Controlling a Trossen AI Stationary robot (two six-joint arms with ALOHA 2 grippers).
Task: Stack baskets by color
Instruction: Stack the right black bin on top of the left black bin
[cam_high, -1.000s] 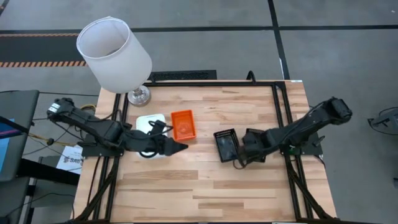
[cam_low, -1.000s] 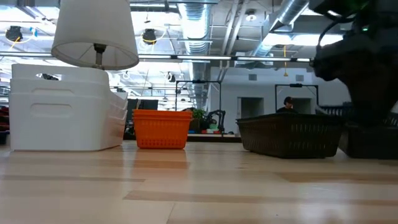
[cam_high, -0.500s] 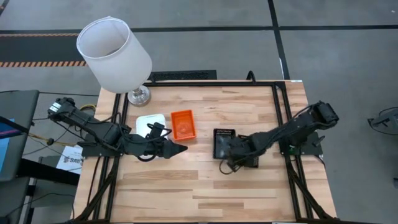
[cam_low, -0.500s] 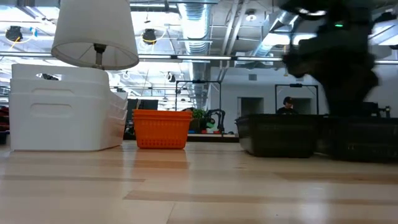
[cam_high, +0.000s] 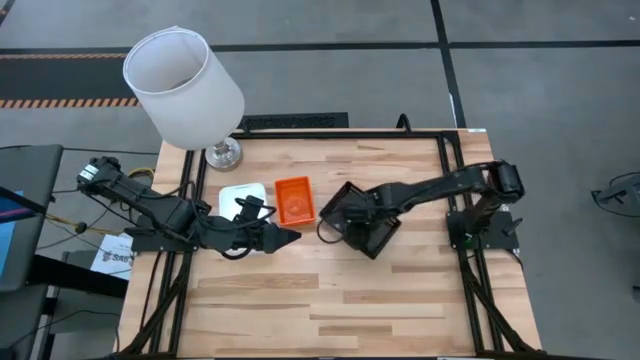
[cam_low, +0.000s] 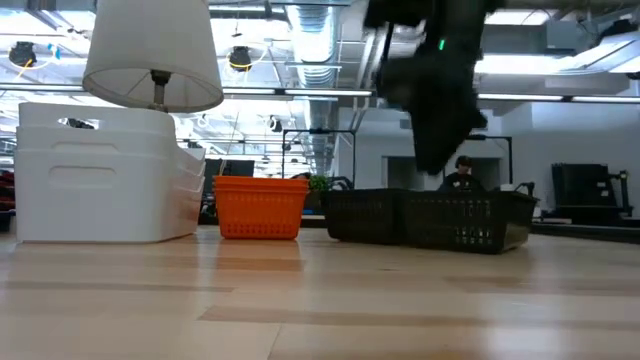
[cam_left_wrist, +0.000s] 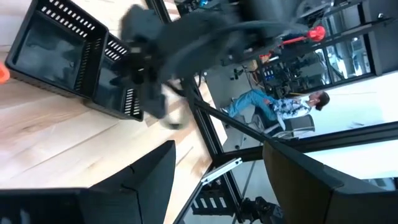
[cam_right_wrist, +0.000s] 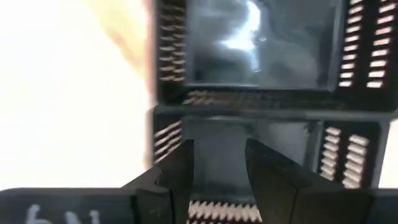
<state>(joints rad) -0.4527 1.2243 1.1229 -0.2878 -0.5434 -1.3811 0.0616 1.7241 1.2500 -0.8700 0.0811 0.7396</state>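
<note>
Your right arm reaches in from the right edge of the high view, stretched long and low toward the centre of the counter (cam_high: 330, 300), with its tool, the right tool (cam_high: 335, 215), over the black baskets (cam_high: 365, 225) just right of centre. In the right wrist view its two fingers (cam_right_wrist: 180, 168) stand a little apart, above the inside of one of two black baskets (cam_right_wrist: 267, 93) that sit side by side; the slotted wall between the baskets is beyond the fingertips, not between the fingers. In the low view the black baskets (cam_low: 430, 218) rest flat on the counter at mid-frame, with the dark wrist hanging down over them. The orange basket (cam_high: 294, 200) sits just left of centre, near the black ones but not touching them, and the white basket (cam_high: 240, 195) lies beside it farther left, partly under your left arm. That arm lies folded along the left side of the high view, its left tool (cam_high: 290, 238) pointing right just below the orange basket, fingers (cam_left_wrist: 149, 180) spread apart with nothing between them. The lamp (cam_high: 185, 90) stands at upper left.
</note>
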